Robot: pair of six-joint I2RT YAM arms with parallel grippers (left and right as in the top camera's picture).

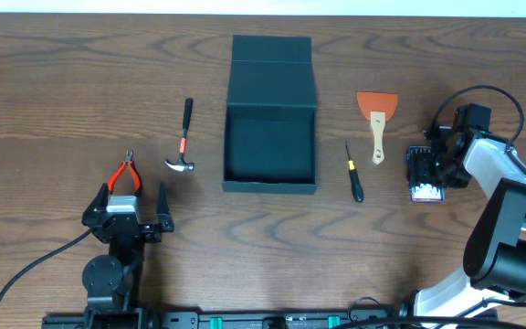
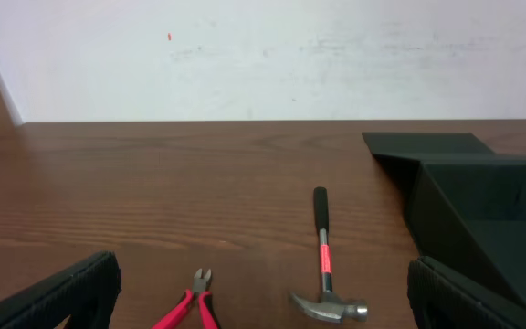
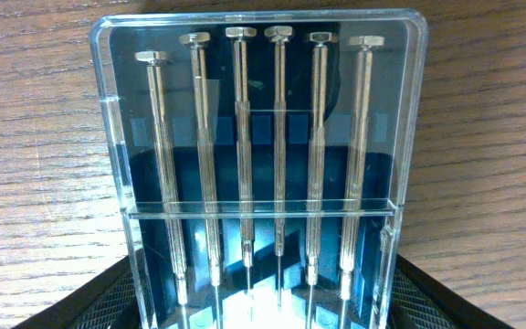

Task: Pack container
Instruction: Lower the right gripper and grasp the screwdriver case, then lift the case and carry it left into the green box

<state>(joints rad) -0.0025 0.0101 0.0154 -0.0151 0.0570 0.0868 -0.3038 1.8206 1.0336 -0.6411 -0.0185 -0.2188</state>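
left fingers [image 2: 57,297] gape empty, the open dark teal-black square cardboard box [image 1: 271,186] off to their right awaiting tools; right fingers [image 3: 108,306] straddle the clear plastic screwdriver case [image 3: 258,137], likely to lift it, grip unclear.

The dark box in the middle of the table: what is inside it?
The container looks empty; the overhead view shows only its bare, dark floor. That dark interior could still hide something very small and dark.

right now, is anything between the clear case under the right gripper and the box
Yes: a screwdriver and a scraper lie flat on the table between the clear case and the open box. A lifted carry should probably pass over both.
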